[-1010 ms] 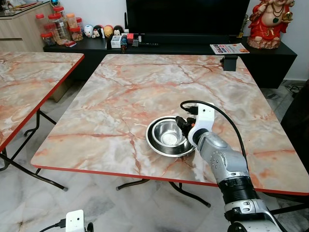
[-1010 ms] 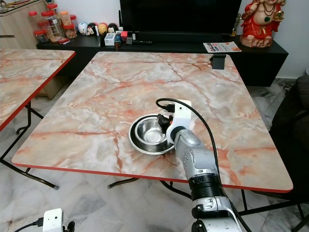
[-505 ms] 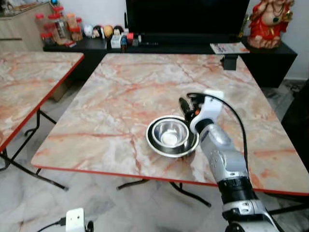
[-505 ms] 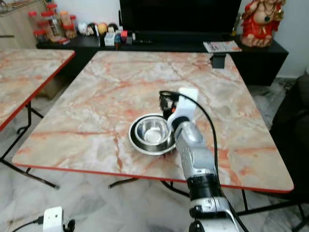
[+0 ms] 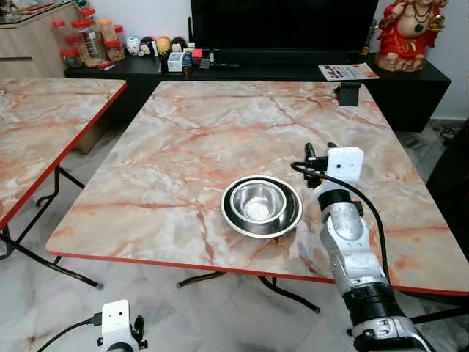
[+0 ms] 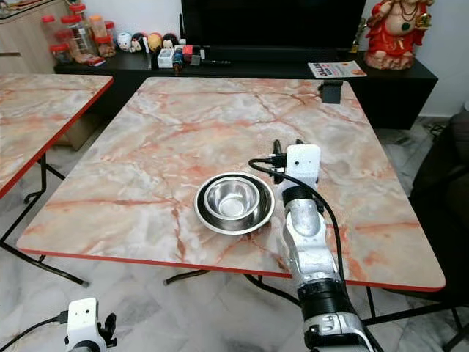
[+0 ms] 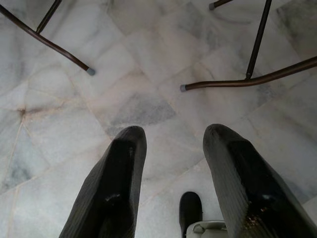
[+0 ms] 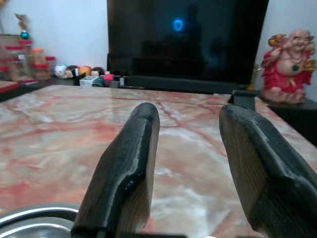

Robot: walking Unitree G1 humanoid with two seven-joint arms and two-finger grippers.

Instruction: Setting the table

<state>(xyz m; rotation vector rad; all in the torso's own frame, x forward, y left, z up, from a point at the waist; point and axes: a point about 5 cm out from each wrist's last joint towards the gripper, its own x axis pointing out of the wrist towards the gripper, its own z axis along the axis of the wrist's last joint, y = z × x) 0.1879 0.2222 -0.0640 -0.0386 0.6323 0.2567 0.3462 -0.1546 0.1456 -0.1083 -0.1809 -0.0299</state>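
My left gripper (image 7: 173, 183) hangs idle low beside me, fingers parted over the marble floor (image 7: 148, 74), well away from the steel dishes, so it has no part in what comes next.

On the marble table (image 5: 183, 139) the steel plate (image 5: 233, 217) lies flat near the edge closest to me, and the steel bowl (image 5: 258, 201) sits upright inside it, nested in its middle. Neither has a long axis to speak of; both are round, so any approach meets the same curve of rim.

My right gripper (image 8: 190, 163) is raised just to the right of the plate, apart from it, empty, with its fingers spread and aimed across the table toward the television (image 8: 188, 34). The plate's rim shows at the edge of my wrist view, below and to the left of my fingers. So the dishes lie to my left and lower. I judge my right arm the nearer one for any further handling.
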